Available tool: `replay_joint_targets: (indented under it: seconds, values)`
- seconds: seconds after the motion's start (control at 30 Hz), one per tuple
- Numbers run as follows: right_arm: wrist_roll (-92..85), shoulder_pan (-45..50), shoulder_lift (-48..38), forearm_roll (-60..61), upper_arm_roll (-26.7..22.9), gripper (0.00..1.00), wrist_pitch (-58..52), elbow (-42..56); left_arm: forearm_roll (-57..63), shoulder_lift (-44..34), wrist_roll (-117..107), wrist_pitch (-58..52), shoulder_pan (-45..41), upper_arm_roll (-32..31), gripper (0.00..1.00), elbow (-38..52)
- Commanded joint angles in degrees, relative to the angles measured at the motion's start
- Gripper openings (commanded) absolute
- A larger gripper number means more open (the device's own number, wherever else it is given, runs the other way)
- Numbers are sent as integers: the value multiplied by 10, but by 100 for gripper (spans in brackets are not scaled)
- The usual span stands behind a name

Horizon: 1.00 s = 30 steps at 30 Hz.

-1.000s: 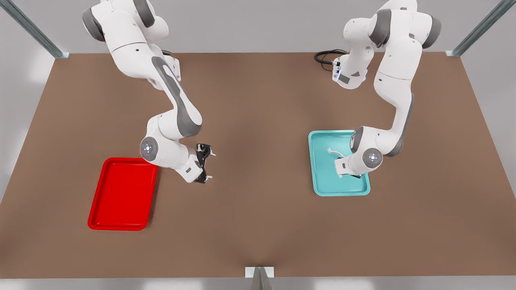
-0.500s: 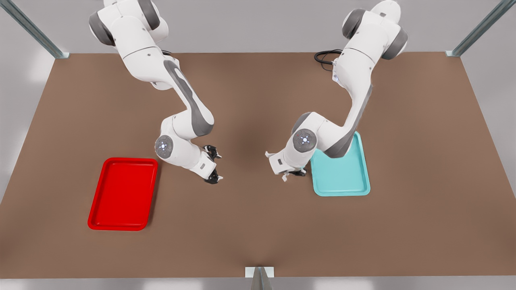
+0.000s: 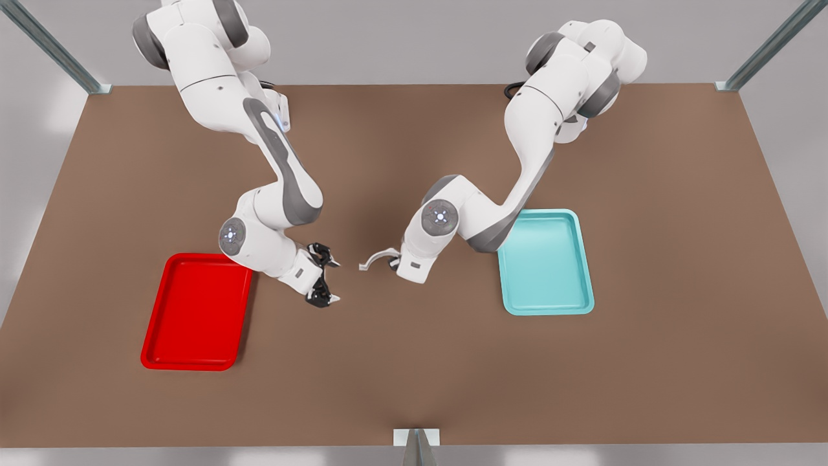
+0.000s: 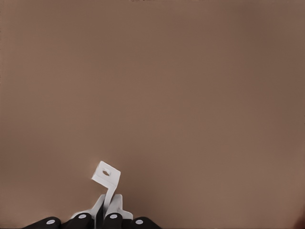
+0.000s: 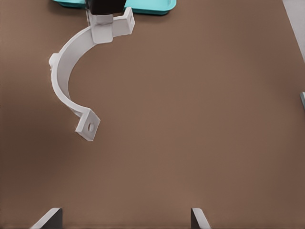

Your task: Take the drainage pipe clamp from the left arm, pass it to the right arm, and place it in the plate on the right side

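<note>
The white drainage pipe clamp [image 3: 375, 259] hangs above the table's middle, held at one end by my left gripper [image 3: 392, 262], which is shut on it. In the left wrist view a holed tab of the clamp [image 4: 106, 174] sticks out past the fingers [image 4: 114, 210]. My right gripper [image 3: 323, 277] stands open a short way toward the front view's left, facing the clamp and apart from it. The right wrist view shows the curved clamp [image 5: 64, 71] beyond the open fingertips [image 5: 47, 218]. The red plate [image 3: 197, 310] lies at the front view's left.
A teal tray [image 3: 546, 262] lies behind the left arm at the front view's right, its edge also in the right wrist view [image 5: 152, 5]. Metal frame posts stand at the table's corners and front edge [image 3: 416, 446].
The left arm lifted the clamp out of the teal tray and carried it toward the table's middle. The right gripper shifted a little and stayed open.
</note>
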Motion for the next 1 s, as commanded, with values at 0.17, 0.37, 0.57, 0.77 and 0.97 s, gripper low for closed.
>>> replay_joint_targets:
  seconds: [0.17, 0.37, 0.57, 0.77, 0.97]
  values:
    - [-77, 15, -3, 1, 7, 100, 35, -14, -4, 1, -388, 24, 1, -6, 21, 2]
    - [-76, 25, 12, 21, 8, 100, 121, -3, 0, 5, -186, -14, -2, -8, 21, 1]
    - [-160, 25, 22, 43, 24, 100, 178, -2, 1, 17, -132, -12, -4, -16, 21, 11]
    - [-199, 15, -4, 47, 27, 100, 152, -30, 1, 18, -132, -10, -3, -16, 21, 12]
    - [-311, 40, -21, 46, 27, 100, 135, -64, 1, 21, -135, -12, -3, -16, 21, 19]
